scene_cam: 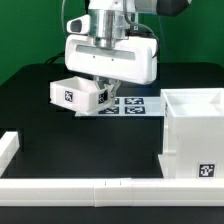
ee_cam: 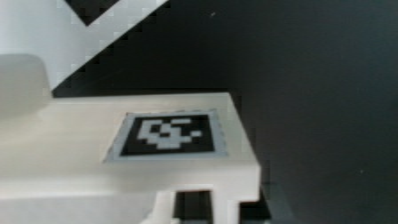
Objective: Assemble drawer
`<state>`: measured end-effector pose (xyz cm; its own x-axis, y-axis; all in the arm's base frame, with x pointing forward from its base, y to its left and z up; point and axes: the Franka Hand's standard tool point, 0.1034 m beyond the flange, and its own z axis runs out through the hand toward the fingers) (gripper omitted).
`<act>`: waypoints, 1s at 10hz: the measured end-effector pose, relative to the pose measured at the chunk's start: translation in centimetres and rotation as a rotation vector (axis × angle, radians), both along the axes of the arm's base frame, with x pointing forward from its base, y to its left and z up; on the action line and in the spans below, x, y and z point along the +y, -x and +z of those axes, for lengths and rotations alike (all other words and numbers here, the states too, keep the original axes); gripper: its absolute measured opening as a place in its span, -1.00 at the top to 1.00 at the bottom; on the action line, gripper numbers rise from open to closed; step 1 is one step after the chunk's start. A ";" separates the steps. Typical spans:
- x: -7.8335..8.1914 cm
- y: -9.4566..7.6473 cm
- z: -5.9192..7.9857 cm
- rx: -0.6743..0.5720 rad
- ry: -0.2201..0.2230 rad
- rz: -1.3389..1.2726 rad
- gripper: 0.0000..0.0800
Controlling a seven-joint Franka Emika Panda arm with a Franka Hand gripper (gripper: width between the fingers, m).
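My gripper is shut on a small white drawer tray and holds it tilted, above the black table, left of the middle of the exterior view. The tray has a black-and-white tag on its side. The large white cubic housing, open at the top and tagged low on its front, stands at the exterior view's right, apart from the tray. In the wrist view the tray's tagged wall fills the middle, right up against the jaws. I see no second tray.
The marker board lies on the table just behind and below the held tray. A long low white rail runs along the front edge and turns up the exterior view's left side. A white strip crosses the wrist view.
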<state>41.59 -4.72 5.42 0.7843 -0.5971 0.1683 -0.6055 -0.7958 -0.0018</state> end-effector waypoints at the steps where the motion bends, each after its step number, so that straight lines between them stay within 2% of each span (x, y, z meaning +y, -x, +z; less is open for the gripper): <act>1: -0.1 0.0 0.0 -0.009 -0.012 -0.080 0.90; 3: -2.4 -1.8 0.7 -0.075 0.002 -0.153 0.90; 4: -2.1 -2.6 0.6 -0.117 0.014 -0.191 0.90; 5: -1.5 -2.5 0.3 -0.113 0.014 -0.179 0.90; 8: -1.6 -2.5 0.3 -0.103 0.029 -0.106 0.90; 10: -2.5 -2.5 0.4 -0.072 0.090 0.173 0.90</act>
<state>44.09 -7.23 5.78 0.8579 -0.4345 0.2743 -0.4605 -0.8870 0.0351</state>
